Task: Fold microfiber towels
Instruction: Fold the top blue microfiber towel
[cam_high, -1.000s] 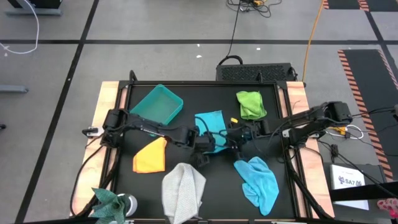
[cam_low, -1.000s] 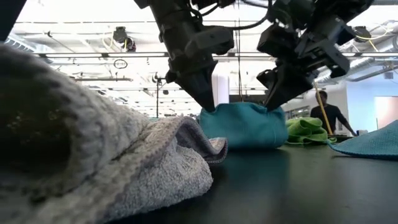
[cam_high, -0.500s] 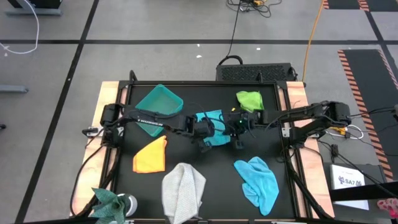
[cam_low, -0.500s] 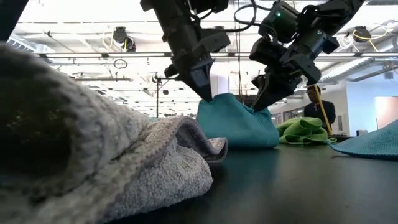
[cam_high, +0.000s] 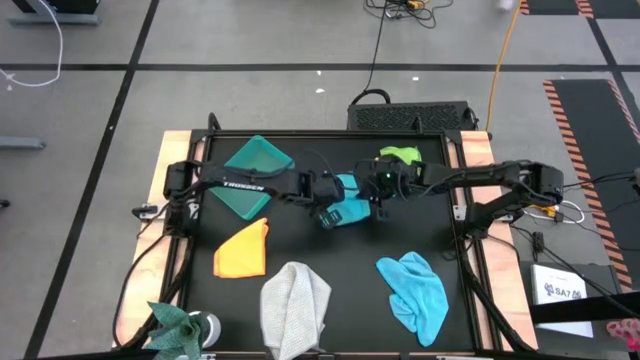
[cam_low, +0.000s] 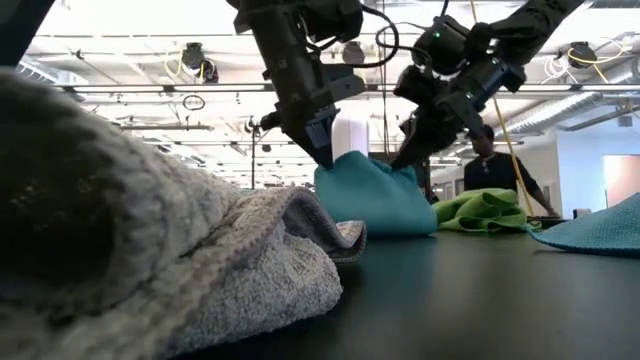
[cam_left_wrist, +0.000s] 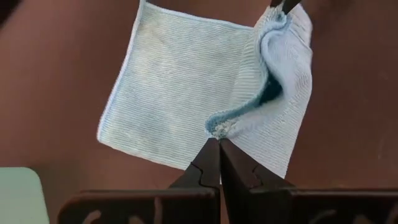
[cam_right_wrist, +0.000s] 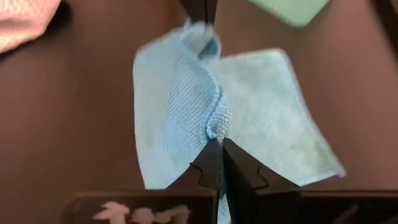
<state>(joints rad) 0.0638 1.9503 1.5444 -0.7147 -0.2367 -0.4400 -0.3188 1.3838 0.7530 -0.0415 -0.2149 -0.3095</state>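
High view shows the teal towel (cam_high: 347, 200) beside the teal bin (cam_high: 250, 170), with both arms meeting over it. The left gripper (cam_high: 327, 213) and right gripper (cam_high: 376, 208) each pinch a corner of that towel, lifting its edge into a fold.

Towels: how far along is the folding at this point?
Nothing looks finished yet. In hand: the left gripper and right gripper are each shut on a corner of the teal towel, with its lifted edge carried over the rest of it, mid-fold. Left: the orange towel, grey towel, blue towel and green towel lie unfolded or crumpled on the table.
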